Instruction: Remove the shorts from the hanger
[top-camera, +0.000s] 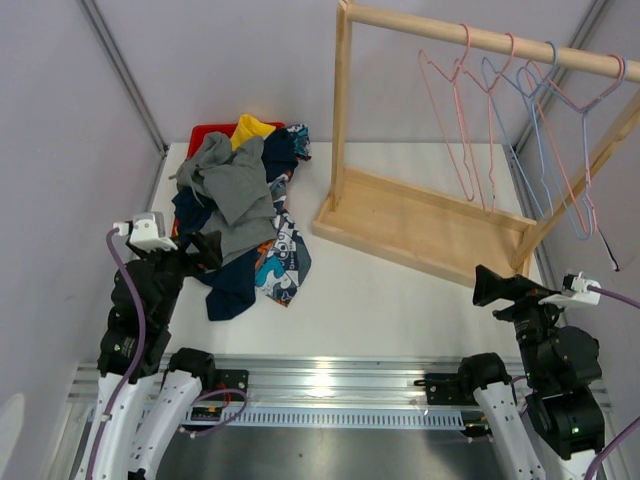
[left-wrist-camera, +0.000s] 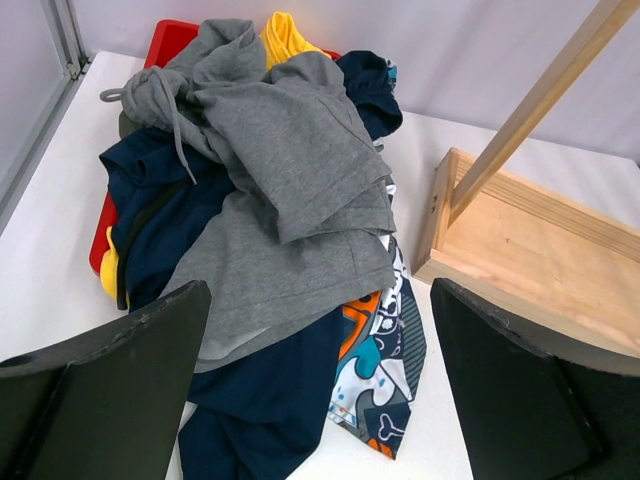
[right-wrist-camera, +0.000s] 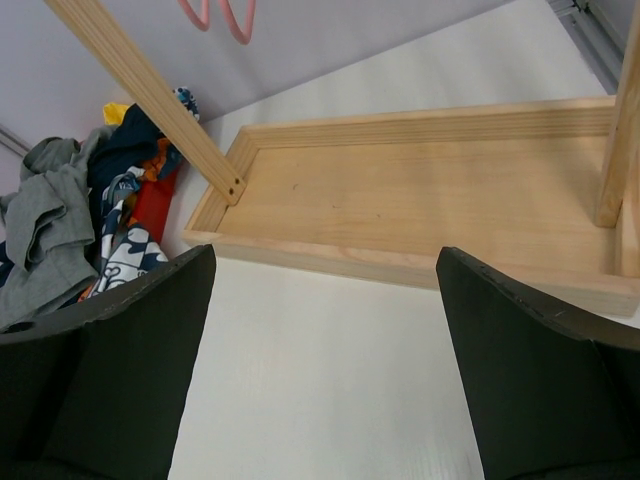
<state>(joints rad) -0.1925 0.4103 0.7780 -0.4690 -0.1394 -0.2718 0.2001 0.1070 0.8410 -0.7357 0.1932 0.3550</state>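
Left gripper (left-wrist-camera: 320, 350) agape; facing shorts (left-wrist-camera: 290, 190).

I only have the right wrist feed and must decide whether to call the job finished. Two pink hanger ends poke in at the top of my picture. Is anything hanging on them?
Observer: No. In the top view all the hangers on the wooden rail are bare wire, pink and blue.
Operator: And the heap at my left edge?
Observer: One pile of shorts on the left of the table, partly over a red tray, with the grey pair on top.
Operator: Left gripper holding any?
Observer: No, the left gripper is open and empty, at the pile's near edge.
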